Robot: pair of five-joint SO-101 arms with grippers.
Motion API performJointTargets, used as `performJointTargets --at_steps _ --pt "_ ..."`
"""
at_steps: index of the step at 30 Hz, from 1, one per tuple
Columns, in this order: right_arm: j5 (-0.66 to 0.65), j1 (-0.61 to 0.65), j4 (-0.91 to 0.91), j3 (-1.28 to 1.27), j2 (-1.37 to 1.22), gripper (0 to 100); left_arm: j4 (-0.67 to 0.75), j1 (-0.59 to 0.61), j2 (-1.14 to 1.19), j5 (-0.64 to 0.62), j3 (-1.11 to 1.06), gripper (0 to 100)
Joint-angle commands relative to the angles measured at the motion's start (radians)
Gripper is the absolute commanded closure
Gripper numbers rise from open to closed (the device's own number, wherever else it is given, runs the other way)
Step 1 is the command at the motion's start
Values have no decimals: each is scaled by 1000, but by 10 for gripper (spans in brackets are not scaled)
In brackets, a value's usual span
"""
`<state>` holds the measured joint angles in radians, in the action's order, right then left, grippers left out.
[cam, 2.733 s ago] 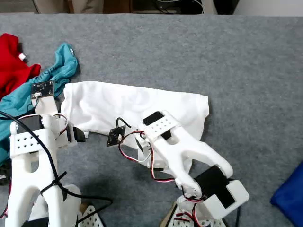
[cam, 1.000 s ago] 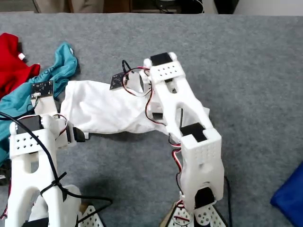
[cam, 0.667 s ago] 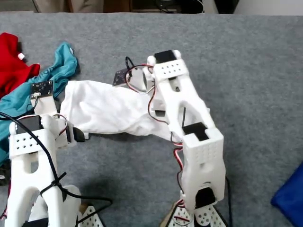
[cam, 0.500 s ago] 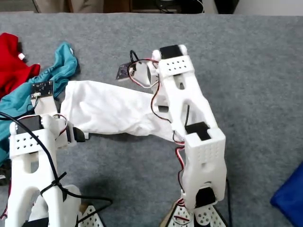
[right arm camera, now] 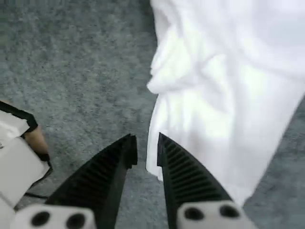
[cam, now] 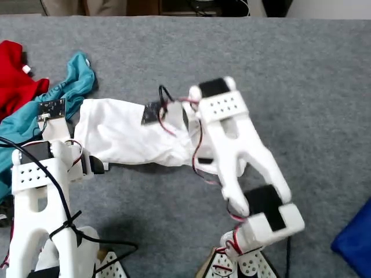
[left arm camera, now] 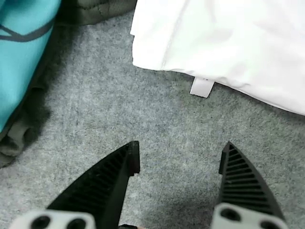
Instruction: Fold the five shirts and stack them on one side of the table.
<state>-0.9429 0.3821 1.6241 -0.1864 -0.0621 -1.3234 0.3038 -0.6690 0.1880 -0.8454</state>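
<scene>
Mid-table, left of centre: white shirt (cam: 119, 133) lies on grey table (cam: 301, 69), part-folded into a rough rectangle, wrinkled along the near edge. R arm sits over the shirt's right end and covers that end in high view.

R gripper (right arm camera: 146, 140): jaws narrow, slim gap w/ grey table showing between the tips. Shirt edge is just beside one finger. Touching or not, can't tell. Nothing visibly pinched.

L gripper (left arm camera: 182, 152): jaws wide, holding nothing, hanging over bare table just short of the shirt's near-left corner. Small white tag (left arm camera: 202, 87) sticks out from the shirt hem onto the table, ahead of the L jaws.

Teal shirt (cam: 66, 92) is crumpled at the table's left side, just beside the white shirt's far-left corner. Red shirt (cam: 14, 78) is further left, bunched up against the teal one. Dark olive cloth (left arm camera: 90, 9) lies against the teal shirt in L wrist view. Blue cloth (cam: 355, 234) is at the table's right edge, well apart from the rest.
</scene>
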Motion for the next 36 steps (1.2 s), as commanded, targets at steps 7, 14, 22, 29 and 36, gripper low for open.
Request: performJointTargets --at_steps 7,14,22,29,36 --pt "31 10 -224 -222 77 767 6 8 -24 8 2 721" --pt "31 -53 -273 -228 77 765 6 6 -21 8 2 721" --pt "31 -54 -396 -222 -87 766 6 6 -24 8 2 721" --pt "34 -56 -425 -142 -200 768 6 6 -24 8 2 721" --pt "34 -99 -425 -85 -205 871 6 6 -24 8 2 721"
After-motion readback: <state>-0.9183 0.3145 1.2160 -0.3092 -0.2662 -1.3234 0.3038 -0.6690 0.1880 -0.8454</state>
